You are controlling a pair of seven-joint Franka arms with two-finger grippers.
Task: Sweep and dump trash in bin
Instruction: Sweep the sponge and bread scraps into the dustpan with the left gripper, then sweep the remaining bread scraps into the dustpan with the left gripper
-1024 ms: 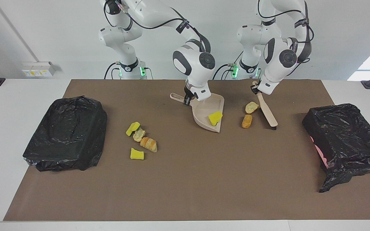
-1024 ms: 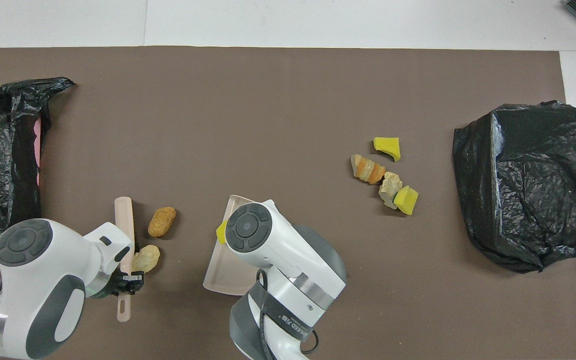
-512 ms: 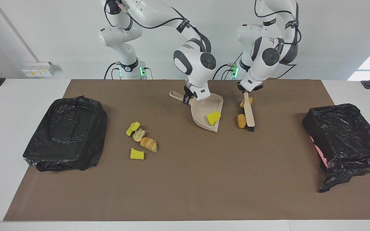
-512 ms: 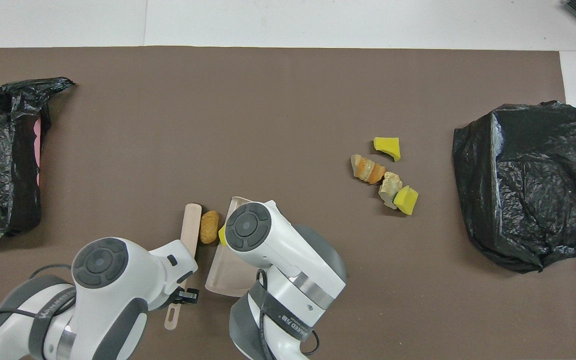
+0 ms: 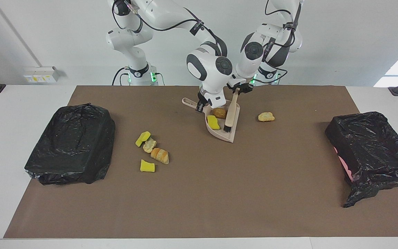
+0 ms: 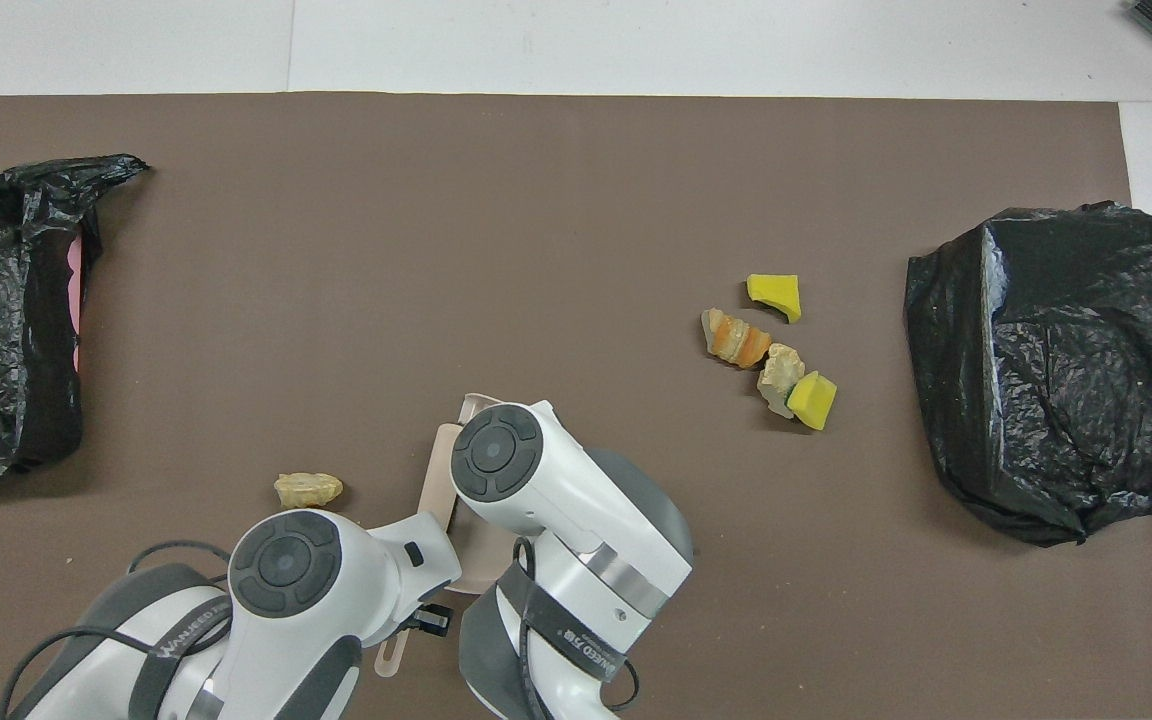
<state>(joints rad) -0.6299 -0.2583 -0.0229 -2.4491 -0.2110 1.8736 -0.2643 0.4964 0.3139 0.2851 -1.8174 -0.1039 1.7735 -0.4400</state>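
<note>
My right gripper (image 5: 200, 106) is shut on the handle of the beige dustpan (image 5: 231, 135), which rests on the mat. My left gripper (image 5: 238, 89) is shut on the beige brush (image 5: 231, 114), whose bristles are inside the pan. A yellow sponge chunk (image 5: 213, 122) and an orange-brown lump (image 5: 219, 112) lie in the pan. A tan lump (image 5: 265, 117) lies on the mat beside the pan, toward the left arm's end; it also shows in the overhead view (image 6: 308, 488). Several more scraps (image 5: 152, 150) (image 6: 766, 350) lie in a cluster toward the right arm's end. In the overhead view my arms hide most of the pan.
An open bin lined with a black bag (image 5: 371, 145) stands at the left arm's end of the brown mat (image 5: 199, 200). A second bin wrapped in a black bag (image 5: 71, 141) stands at the right arm's end.
My left gripper swept the brush toward the right arm's end and pushed the orange-brown lump into the dustpan. The yellow chunk slid deeper in. The tan lump stayed on the mat.
</note>
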